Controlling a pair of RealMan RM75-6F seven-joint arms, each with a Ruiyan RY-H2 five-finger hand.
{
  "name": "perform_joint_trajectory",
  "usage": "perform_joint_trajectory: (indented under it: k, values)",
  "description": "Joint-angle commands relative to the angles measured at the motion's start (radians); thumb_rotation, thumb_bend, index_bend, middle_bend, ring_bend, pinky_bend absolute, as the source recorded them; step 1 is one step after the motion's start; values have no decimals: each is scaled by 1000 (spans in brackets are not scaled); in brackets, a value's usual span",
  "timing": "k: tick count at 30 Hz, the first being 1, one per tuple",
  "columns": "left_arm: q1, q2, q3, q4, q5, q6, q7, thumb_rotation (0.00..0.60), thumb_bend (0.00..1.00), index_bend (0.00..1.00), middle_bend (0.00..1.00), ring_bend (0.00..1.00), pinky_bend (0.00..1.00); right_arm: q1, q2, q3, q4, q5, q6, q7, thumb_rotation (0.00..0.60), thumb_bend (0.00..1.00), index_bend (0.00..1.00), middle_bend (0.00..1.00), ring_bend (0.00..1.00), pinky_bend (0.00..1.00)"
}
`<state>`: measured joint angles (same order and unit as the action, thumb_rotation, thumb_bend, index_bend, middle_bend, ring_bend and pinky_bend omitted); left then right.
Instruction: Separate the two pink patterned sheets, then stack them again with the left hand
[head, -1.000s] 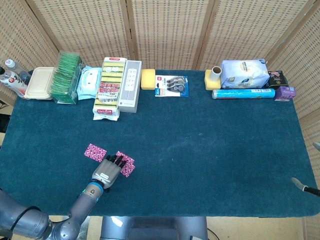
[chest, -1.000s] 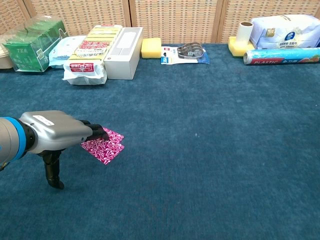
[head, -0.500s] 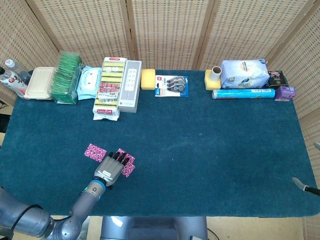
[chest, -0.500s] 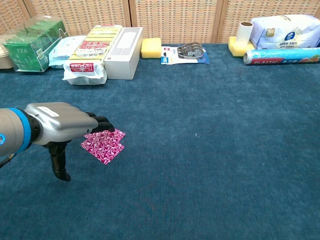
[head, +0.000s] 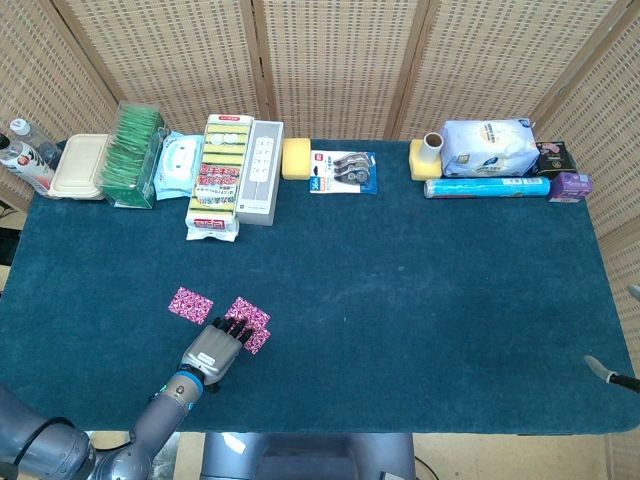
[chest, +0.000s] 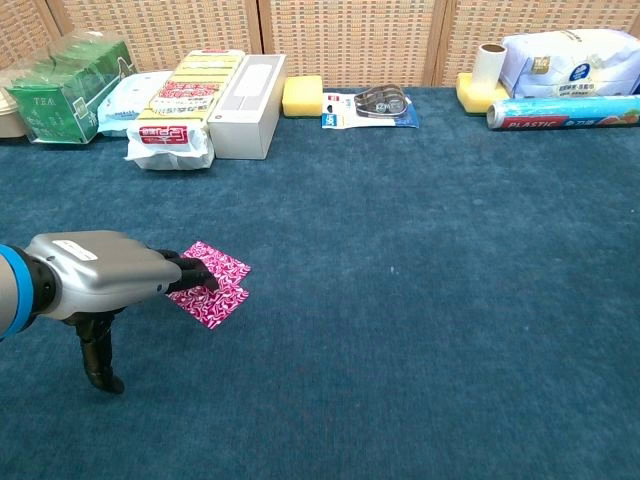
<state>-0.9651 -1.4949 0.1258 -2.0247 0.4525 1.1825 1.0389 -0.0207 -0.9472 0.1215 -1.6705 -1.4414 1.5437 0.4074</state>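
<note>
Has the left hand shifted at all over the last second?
Yes. In the head view the left hand has drawn back toward the table's near edge, uncovering more of the pink sheet under its fingertips; the separate pink sheet shows alongside.

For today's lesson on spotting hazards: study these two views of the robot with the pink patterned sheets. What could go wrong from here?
1. The left hand has its fingertips on the nearer pink sheet. On the fuzzy blue tablecloth a thin sheet may slide or crumple rather than lift.
2. The other pink sheet lies apart, to the left. The hand might nudge it and make the stack uneven.
3. In the chest view the hand hides that sheet, so alignment is hard to judge there.
</note>
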Motion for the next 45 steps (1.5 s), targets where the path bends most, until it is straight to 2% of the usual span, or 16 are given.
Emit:
perform_joint_trajectory:
  k: [1,28,42,45]
  values:
    - [-8,-8,-10,13,-20,-6,-1,600,113,0,0,0,101,2,1,0,-1,1,-4,0,600,0,114,0,0,25]
    - [-109,-58,-95,115,-222,-8,58,600,114,0,0,0,101,3,1,1,-1,5,-8,-4,600,0,114,0,0,25]
    - [-122,-41,-122,173,-270,-29,32,600,113,0,0,0,101,3,2,1,0,6,-9,-1,600,0,114,0,0,25]
    - [-115,-21,-130,165,-250,-49,3,600,113,0,0,0,101,3,2,2,1,7,-9,-1,600,0,114,0,0,25]
